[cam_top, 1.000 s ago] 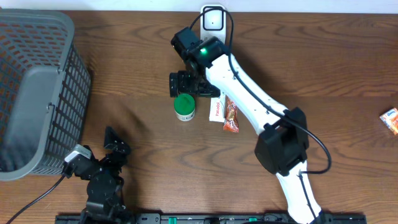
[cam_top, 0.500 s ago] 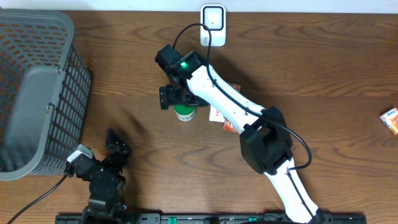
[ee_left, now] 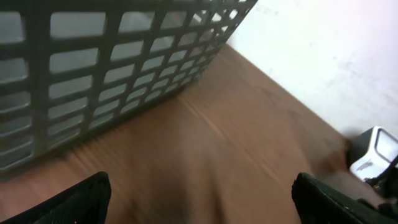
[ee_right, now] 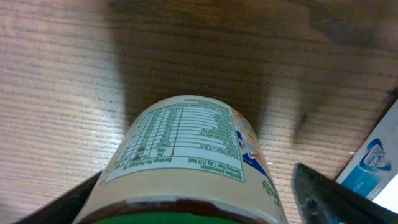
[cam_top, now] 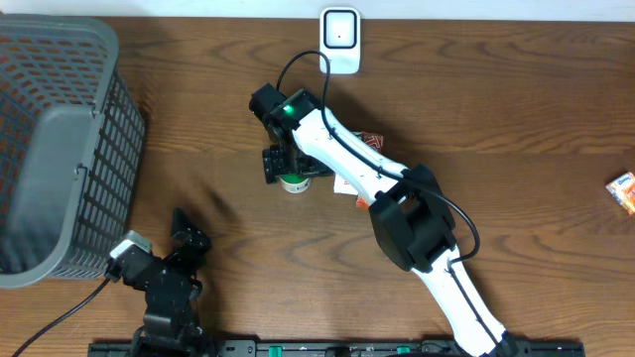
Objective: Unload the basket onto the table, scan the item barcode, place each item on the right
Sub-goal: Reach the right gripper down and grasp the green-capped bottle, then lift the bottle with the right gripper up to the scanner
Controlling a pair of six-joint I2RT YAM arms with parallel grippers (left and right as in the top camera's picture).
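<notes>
Little is done as yet: the green-lidded jar (ee_right: 186, 149) stands on the table (cam_top: 526, 109), well apart from the scanner (cam_top: 339, 27), the right hand (ee_right: 202, 196) spread open astride it (no grip visible), so grasping, lifting and scanning remain.

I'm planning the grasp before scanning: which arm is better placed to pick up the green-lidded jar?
Right. The right tool straddles the green-lidded jar, a finger on either side. The left tool hangs open beside the basket, far from the jar.
</notes>
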